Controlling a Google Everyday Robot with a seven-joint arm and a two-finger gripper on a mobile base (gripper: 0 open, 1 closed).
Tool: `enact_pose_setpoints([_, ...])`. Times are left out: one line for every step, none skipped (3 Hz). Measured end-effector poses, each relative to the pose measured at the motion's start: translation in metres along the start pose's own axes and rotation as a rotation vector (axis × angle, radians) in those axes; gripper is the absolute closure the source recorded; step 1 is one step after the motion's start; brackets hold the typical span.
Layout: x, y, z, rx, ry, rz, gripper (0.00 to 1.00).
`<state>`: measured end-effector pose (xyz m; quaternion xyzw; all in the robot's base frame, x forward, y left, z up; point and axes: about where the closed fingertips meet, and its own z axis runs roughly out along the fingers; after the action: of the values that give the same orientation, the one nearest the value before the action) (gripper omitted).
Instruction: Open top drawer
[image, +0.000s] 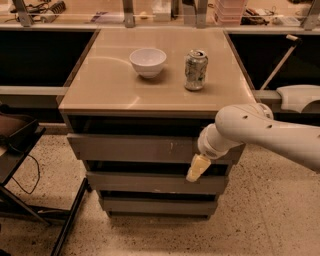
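The top drawer (135, 148) is the widest grey front panel, just under the tan tabletop, with small pale scratch marks; a dark gap shows above it. Two narrower grey drawer fronts (150, 182) sit below it. My gripper (197, 168) hangs from the white arm (265, 132) in front of the right end of the top drawer, its pale yellow fingers (198, 166) pointing down over the gap above the second drawer.
A white bowl (148, 61) and a silver can (195, 69) stand on the tabletop (100, 85). A dark chair frame (20, 165) stands at the left on the speckled floor. Counters run behind the table.
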<state>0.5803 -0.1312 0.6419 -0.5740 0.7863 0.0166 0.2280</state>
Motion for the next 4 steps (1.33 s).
enact_pose_setpoints([0.0000,0.0000,0.0000,0.000,0.000,0.000,0.19])
enact_pose_setpoints([0.0000,0.0000,0.0000,0.000,0.000,0.000,0.42])
enact_pose_setpoints([-0.0001,0.0000,-0.0001,0.000,0.000,0.000,0.65])
enact_pose_setpoints([-0.0026,-0.0017,-0.0064,0.000,0.000,0.000,0.89])
